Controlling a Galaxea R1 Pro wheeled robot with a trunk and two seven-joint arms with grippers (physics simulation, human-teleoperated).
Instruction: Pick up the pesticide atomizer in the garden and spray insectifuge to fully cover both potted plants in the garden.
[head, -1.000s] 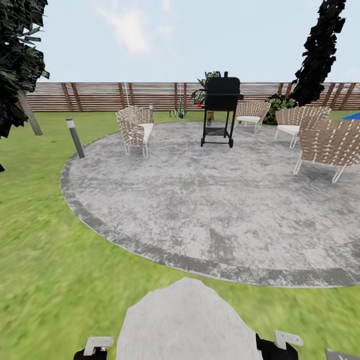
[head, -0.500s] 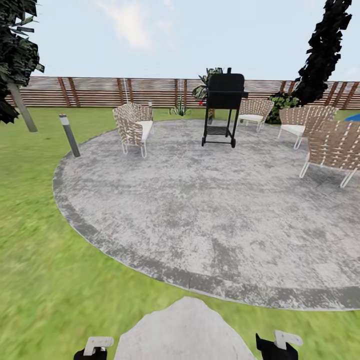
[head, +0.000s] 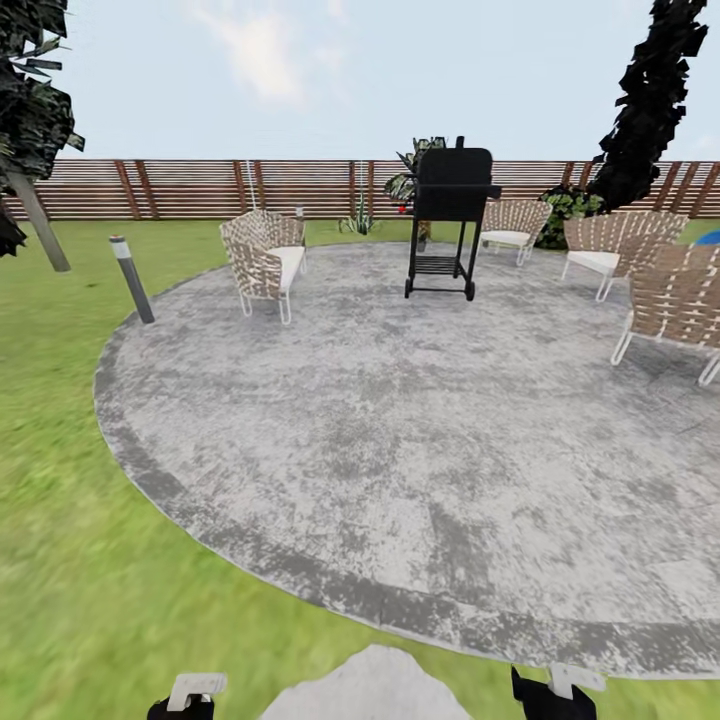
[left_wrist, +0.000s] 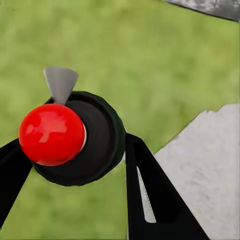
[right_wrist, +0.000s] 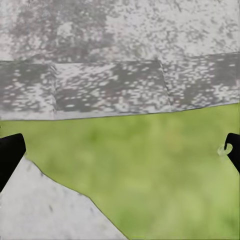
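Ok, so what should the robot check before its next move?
1. Bottle held: ok, it sits between the left gripper's fingers.
2. Right gripper free: ok, open with nothing in it, over grass.
3. Potted plants found: cannot tell, the greenery by the fence is too small to make out.
4. Way ahead: ok, the grill and chairs stand far across the patio.
5. Spray ready: cannot tell, the bottle's top shows a red ball.
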